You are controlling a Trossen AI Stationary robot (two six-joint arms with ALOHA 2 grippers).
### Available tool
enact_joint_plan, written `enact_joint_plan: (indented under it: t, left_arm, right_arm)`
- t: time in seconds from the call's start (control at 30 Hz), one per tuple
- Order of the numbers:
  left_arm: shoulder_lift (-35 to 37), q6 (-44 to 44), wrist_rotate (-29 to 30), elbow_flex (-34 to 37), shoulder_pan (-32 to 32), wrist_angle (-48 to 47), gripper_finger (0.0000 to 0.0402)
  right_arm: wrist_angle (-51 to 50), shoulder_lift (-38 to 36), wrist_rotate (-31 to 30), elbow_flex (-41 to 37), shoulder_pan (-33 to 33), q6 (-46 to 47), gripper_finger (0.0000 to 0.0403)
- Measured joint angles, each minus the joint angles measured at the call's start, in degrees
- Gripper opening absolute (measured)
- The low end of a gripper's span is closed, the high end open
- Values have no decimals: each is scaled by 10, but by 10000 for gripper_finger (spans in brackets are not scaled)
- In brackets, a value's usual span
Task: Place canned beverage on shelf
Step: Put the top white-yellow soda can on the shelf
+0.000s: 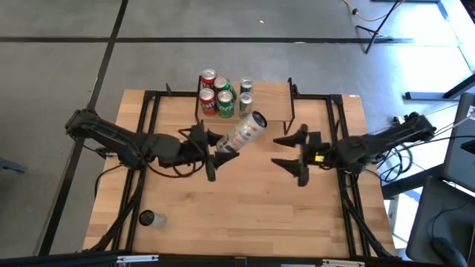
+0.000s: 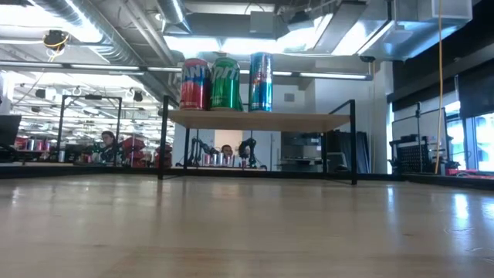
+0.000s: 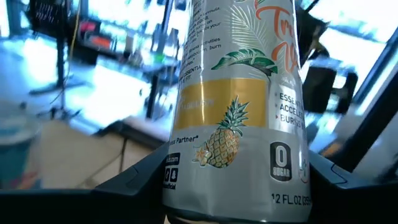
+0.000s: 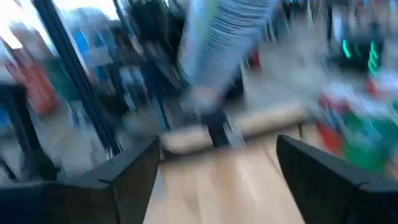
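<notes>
on the near left of the surface [image 1: 245, 215] a silver can with a dark end lies on its side well apart from the work, out of the way. farther in, the left tool [image 1: 223, 152] pinches the base of a tall silver can [image 1: 246, 130] with a pineapple label, held raised and tilted with its top leaning toward the shelf [image 1: 271, 104] — probably so it can be carried over the near edge and then righted. the right tool [image 1: 291, 154] hangs just right of the can with its fingers spread and nothing between them, apparently coming in to take the can. at the far side the shelf already carries cans [image 1: 223, 93] bunched on its left half; its right half is bare wood, the obvious open room. the near edge and the black corner post [image 1: 291, 111] look like the things to clear — the standing cans sit just beside the likely path.
</notes>
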State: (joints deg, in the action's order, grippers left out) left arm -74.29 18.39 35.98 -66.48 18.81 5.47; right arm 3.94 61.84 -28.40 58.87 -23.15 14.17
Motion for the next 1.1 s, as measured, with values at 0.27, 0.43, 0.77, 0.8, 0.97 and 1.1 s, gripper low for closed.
enact_joint_plan:
  t: [0.27, 0.43, 0.77, 0.8, 0.97, 1.1]
  left_arm:
    - [-3, -25, -22, 0, 1, 87, 223]
    - [-3, -25, -21, 0, 0, 87, 223]
    - [-3, -25, -21, 0, 0, 85, 223]
    - [-3, -25, -22, 0, 0, 84, 223]
    - [-3, -25, -21, 0, -1, 84, 223]
    - [-3, -25, -23, 0, -5, 80, 223]
  right_arm:
    - [340, 102, 120, -13, 81, -84, 308]
    - [332, 131, 165, 20, 93, -80, 308]
    - [332, 133, 188, 31, 129, -10, 334]
    - [333, 135, 186, 31, 133, -1, 342]
    - [382, 156, 181, 32, 135, 6, 380]
    - [431, 182, 169, 32, 134, 7, 392]
